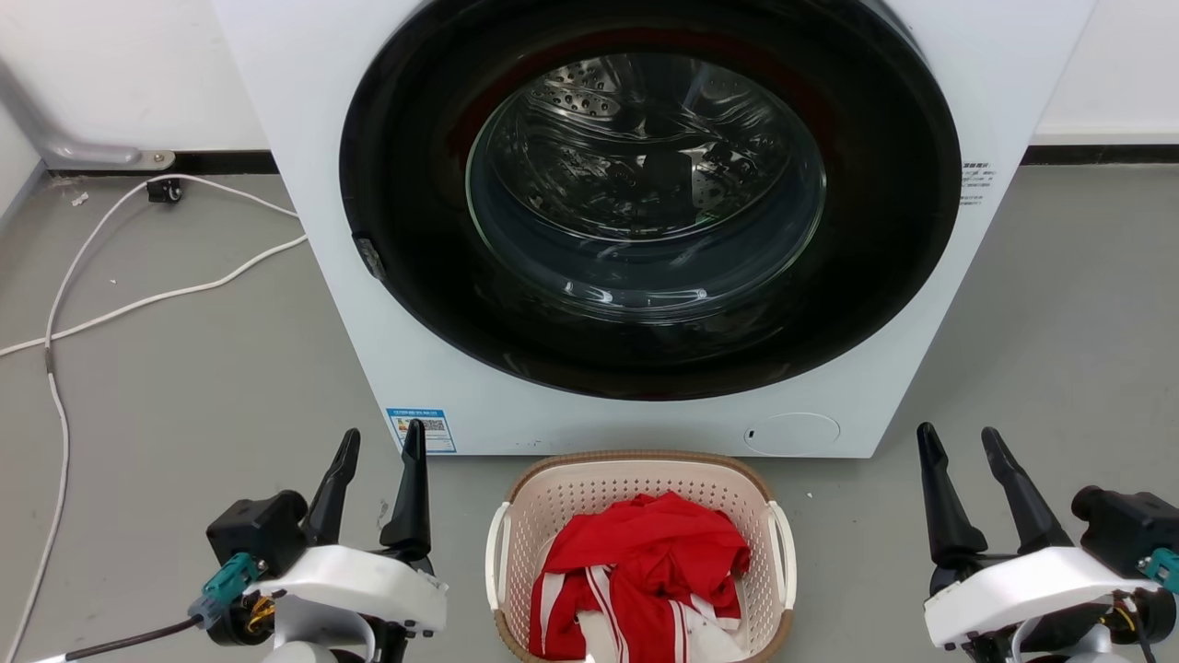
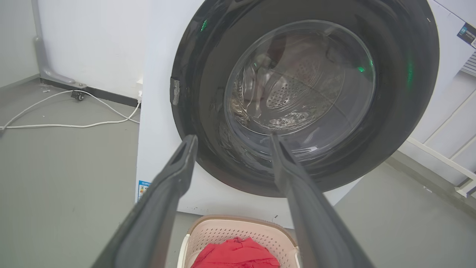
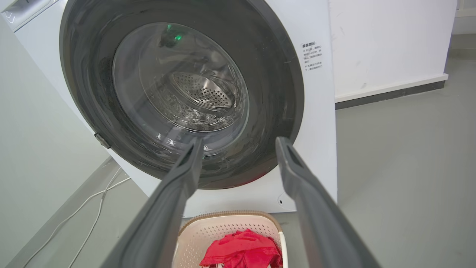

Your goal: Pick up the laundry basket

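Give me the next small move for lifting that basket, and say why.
The left claw and right claw hang open on either side of the cream perforated plastic laundry basket, apart from it and holding nothing. So the next move is probably to lower both inward toward its white side handles.

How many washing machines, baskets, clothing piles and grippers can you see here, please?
washing machine: 1
laundry basket: 1
pile of red-and-white clothing, in the basket: 1
Grippers: 2 (left gripper, right gripper, both with jaws apart)
Total: 5
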### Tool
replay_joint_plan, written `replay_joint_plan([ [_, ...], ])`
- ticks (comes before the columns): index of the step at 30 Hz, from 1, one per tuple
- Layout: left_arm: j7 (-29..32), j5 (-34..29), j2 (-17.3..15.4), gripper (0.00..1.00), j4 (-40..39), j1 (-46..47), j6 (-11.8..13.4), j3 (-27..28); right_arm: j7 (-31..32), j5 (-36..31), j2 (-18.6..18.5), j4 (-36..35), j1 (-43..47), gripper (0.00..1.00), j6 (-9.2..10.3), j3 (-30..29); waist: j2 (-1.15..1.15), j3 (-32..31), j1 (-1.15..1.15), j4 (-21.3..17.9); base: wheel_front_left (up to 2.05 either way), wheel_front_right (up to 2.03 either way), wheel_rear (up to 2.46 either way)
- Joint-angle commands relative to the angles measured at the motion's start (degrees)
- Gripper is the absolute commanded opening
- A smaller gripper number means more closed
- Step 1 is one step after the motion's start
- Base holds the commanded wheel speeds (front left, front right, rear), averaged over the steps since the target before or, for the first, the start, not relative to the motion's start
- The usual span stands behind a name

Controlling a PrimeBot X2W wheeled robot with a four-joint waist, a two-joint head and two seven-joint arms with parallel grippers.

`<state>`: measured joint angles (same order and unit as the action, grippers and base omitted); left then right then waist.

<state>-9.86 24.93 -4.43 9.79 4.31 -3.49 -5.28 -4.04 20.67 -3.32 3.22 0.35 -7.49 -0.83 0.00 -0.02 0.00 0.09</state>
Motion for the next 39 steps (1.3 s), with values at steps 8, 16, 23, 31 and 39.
replay_joint_plan([
  [8,-1.5,-5.2,-0.3,1.0,0.0,0.0,0.5,-0.5,-0.4,-5.7,0.2,-1.5,0.6,1.0,0.0,0.2,0.0,-0.1,0.0,-0.1,0.0,0.0,0.0],
  [16,-2.4,-8.9,-0.3,1.0,0.5,0.0,1.0,-0.8,-0.5,-9.8,0.3,-2.1,1.2,1.0,0.0,0.3,0.0,-0.2,0.0,-0.2,0.0,0.0,0.0],
  [23,-3.2,-11.9,-0.2,1.0,0.9,-0.2,1.5,-0.9,-0.5,-13.4,0.4,-2.4,1.6,1.0,0.01,0.3,0.0,-0.4,0.0,-0.2,0.0,0.0,0.0],
  [31,-4.0,-15.1,-0.1,1.0,0.9,-0.2,1.9,-0.9,-0.7,-16.7,0.4,-2.6,1.9,1.0,0.01,0.5,0.0,-0.3,0.0,-0.3,0.0,0.0,0.0],
  [39,-4.8,-18.1,-0.1,1.0,0.9,-0.4,2.1,-0.8,-1.1,-19.5,0.5,-2.6,2.1,1.0,0.01,0.5,0.0,-0.1,0.0,-0.3,0.0,0.0,0.0],
])
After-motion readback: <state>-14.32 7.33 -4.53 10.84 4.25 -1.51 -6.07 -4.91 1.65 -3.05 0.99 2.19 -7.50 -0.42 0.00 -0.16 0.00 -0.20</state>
